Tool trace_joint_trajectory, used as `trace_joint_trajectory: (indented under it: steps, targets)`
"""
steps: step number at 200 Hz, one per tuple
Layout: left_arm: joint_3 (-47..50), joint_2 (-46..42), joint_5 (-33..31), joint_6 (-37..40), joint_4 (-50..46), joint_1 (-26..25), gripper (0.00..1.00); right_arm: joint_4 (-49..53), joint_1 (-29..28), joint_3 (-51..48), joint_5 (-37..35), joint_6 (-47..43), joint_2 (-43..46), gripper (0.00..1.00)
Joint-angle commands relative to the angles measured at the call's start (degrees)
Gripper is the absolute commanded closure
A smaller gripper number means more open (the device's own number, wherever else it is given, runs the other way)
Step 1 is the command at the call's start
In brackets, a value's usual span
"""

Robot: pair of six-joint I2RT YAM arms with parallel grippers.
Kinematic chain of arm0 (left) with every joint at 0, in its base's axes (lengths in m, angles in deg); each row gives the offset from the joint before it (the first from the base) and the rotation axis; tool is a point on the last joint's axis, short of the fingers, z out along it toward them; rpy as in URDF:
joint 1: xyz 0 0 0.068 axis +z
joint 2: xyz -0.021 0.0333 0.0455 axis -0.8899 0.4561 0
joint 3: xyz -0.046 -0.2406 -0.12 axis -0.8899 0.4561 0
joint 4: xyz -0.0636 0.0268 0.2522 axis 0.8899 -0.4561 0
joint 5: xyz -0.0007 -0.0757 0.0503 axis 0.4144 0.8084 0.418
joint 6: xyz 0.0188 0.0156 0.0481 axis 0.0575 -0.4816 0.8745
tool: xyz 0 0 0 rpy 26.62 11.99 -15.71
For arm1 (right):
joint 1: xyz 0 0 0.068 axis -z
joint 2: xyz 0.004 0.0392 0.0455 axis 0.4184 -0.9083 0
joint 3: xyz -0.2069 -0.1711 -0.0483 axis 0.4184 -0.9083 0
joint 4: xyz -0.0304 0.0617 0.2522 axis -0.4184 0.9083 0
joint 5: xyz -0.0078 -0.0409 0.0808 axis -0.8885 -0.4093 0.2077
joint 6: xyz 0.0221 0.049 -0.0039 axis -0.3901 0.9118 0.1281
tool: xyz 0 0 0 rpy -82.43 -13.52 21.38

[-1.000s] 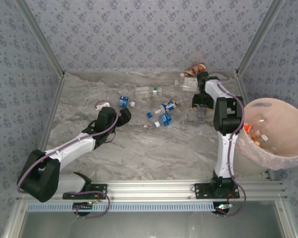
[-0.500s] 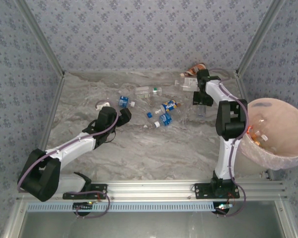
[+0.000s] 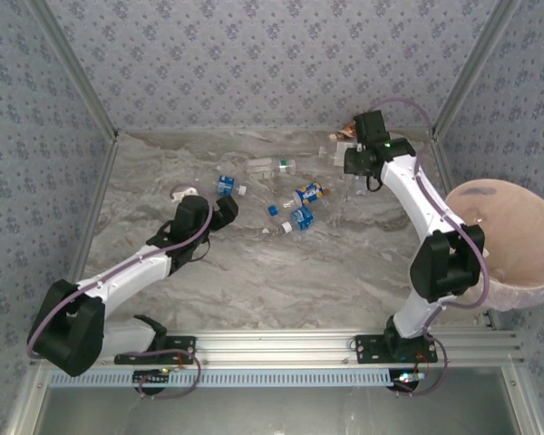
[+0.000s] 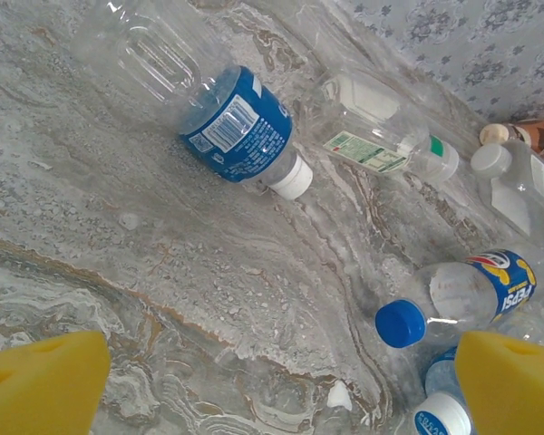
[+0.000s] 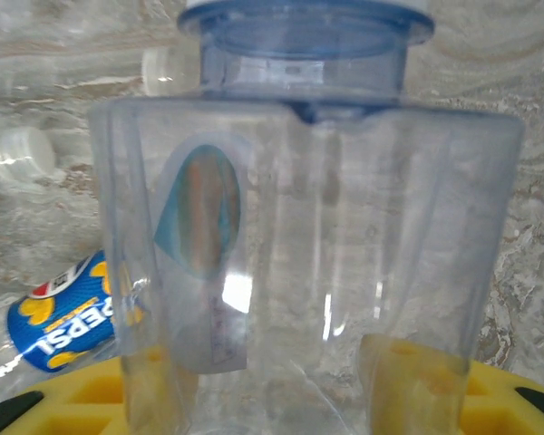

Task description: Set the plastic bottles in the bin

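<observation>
Starting nearest, the pinkish bin (image 3: 524, 237) sits at the right edge of the top view. Left of centre, the left gripper (image 3: 225, 210) is positioned with jaws spread wide and nothing between them, just short of a blue-label bottle (image 4: 236, 127). A Pepsi bottle (image 4: 485, 290) and other plastic bottles (image 3: 290, 195) lie scattered on the marble-patterned table (image 3: 299, 263). Farthest, at upper right, the right gripper (image 5: 281, 381) clamps a clear bottle (image 5: 299, 236) — well apart from the bin.
</observation>
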Motion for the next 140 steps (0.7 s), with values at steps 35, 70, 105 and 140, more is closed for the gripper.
trace_joint_trajectory:
  steps: [35,70,105,140]
  targets:
    - [-0.4,-1.9,0.0,-0.9,-0.8,0.4,0.02,-4.4,-4.4,-1.8,-4.6,-2.3,9.8,0.53]
    - [-1.2,-1.9,-3.0,-2.7,-3.0,0.4,0.02,-6.3,-6.3,-2.3,-6.4,-3.2,14.8,0.54]
    - [-1.9,-1.3,-3.5,-2.6,-3.3,0.4,0.02,-5.3,-7.4,-0.7,-9.3,-6.4,19.4,0.54]
    - [-1.7,-0.4,-3.7,-3.8,-1.6,0.4,0.02,3.4,-7.2,4.1,-16.9,-8.9,23.4,0.53]
